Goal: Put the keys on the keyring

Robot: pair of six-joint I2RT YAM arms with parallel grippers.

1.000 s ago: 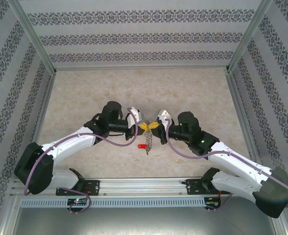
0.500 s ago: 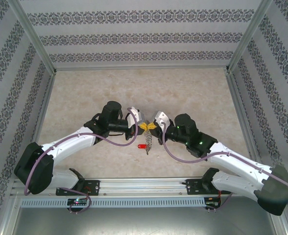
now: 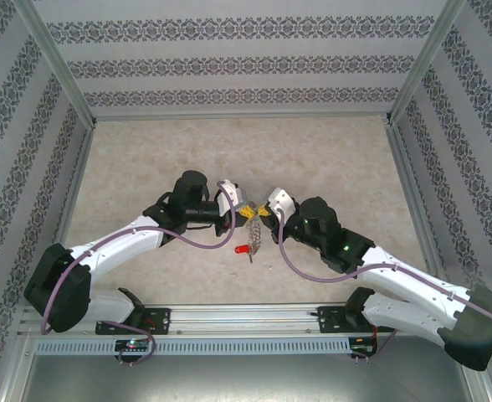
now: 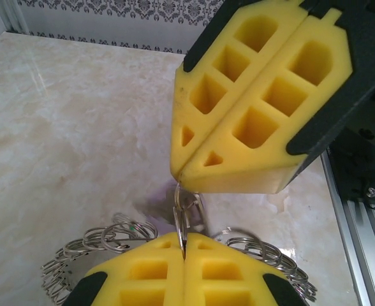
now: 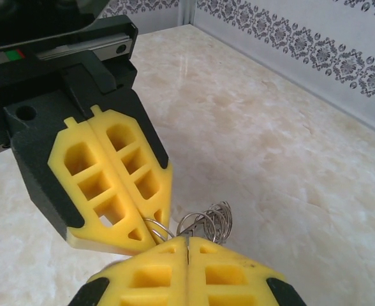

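Left gripper (image 4: 183, 247), yellow foam pads on black fingers: jaws together, nipping a wire loop at their tips. Right gripper (image 4: 182, 180), same build: jaws together, pinching the same cluster of loops, directly opposite the left tips and almost touching them. Keyring (image 4: 120, 237), grey metal fringed with small wire loops: caught between both jaw pairs, hanging beneath them over the beige marbled table (image 4: 60, 127). Small metal key with red oblong plastic tag (image 3: 241, 250): below the jaws, beside the ring's lower end; attachment cannot be told
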